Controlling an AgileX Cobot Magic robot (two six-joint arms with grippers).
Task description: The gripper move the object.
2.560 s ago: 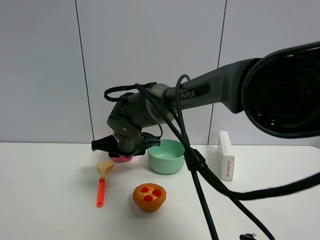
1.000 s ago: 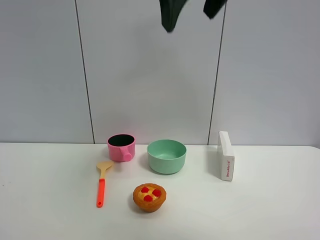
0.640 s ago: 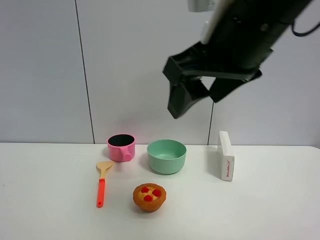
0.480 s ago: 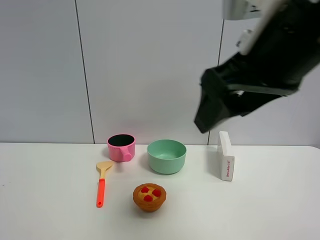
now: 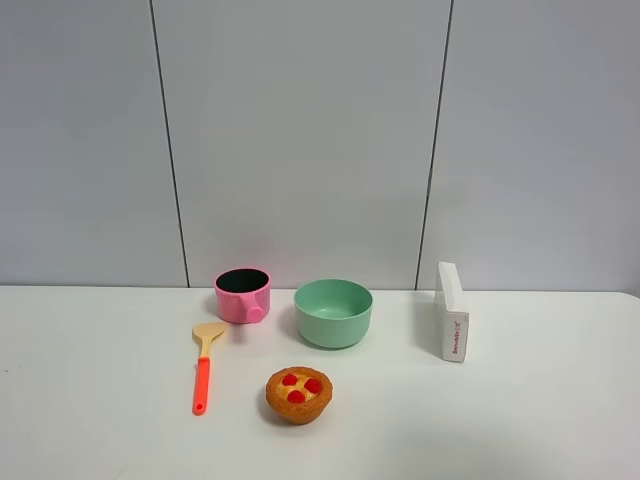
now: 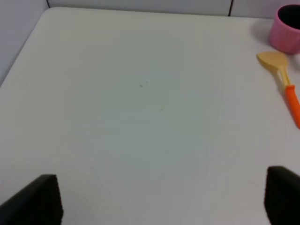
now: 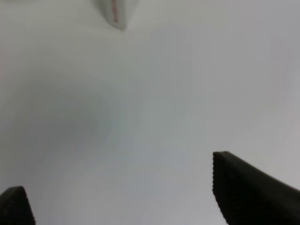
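Note:
The pink toy saucepan (image 5: 243,294) stands upright on the white table (image 5: 100,400), just left of the mint-green bowl (image 5: 333,312), dark inside showing, handle pointing to the front. No gripper shows in the exterior high view. In the left wrist view my left gripper (image 6: 159,199) is open and empty over bare table, with the saucepan (image 6: 287,33) far off at the picture's corner. In the right wrist view my right gripper (image 7: 136,192) is open and empty above bare table.
A spatula with an orange handle (image 5: 205,365) lies in front of the saucepan and also shows in the left wrist view (image 6: 282,77). A toy tart (image 5: 298,393) sits in front of the bowl. A white box (image 5: 452,312) stands right of the bowl and shows in the right wrist view (image 7: 115,11).
The right arm, earlier down at the saucepan, has risen, swung right and left the exterior view. The saucepan stands free beside the bowl. Other objects have not moved.

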